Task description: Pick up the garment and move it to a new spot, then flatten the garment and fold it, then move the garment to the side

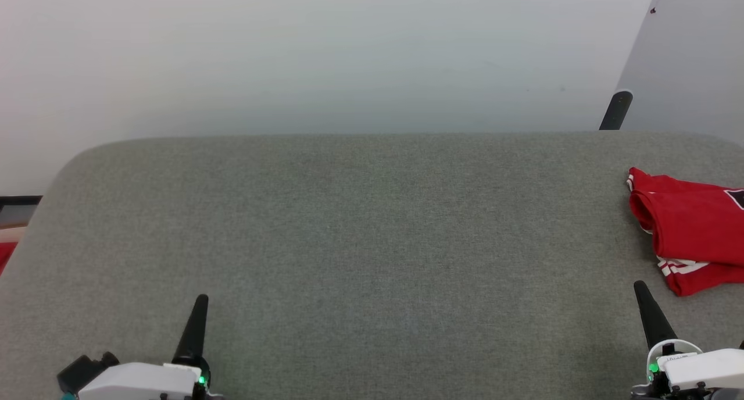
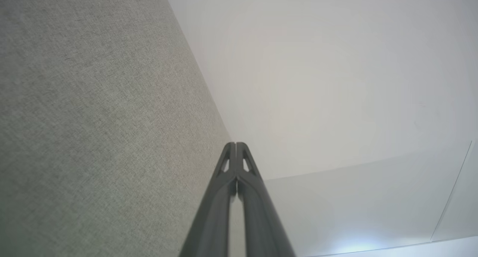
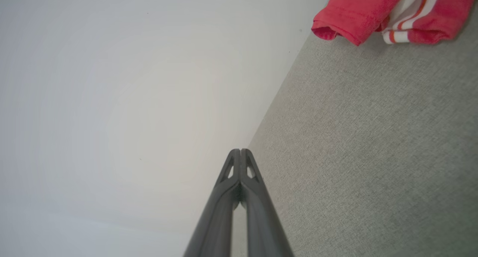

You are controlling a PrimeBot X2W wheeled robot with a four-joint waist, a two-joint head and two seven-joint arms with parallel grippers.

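Note:
The red garment (image 1: 691,234) with red-white striped trim lies folded at the right edge of the grey fabric surface (image 1: 360,243), partly cut off by the head view's edge. In the right wrist view the garment (image 3: 377,10) shows at the top right. My right gripper (image 1: 639,286) is shut and empty at the lower right, just below and left of the garment, apart from it. In the right wrist view that gripper (image 3: 240,151) has its fingers pressed together. My left gripper (image 1: 201,299) is shut and empty at the lower left. Its tips (image 2: 236,144) meet in the left wrist view.
A pale wall (image 1: 325,57) rises behind the grey surface. A dark leg (image 1: 616,110) under a grey panel (image 1: 686,57) stands at the back right. A red patch (image 1: 6,253) shows beyond the surface's left edge.

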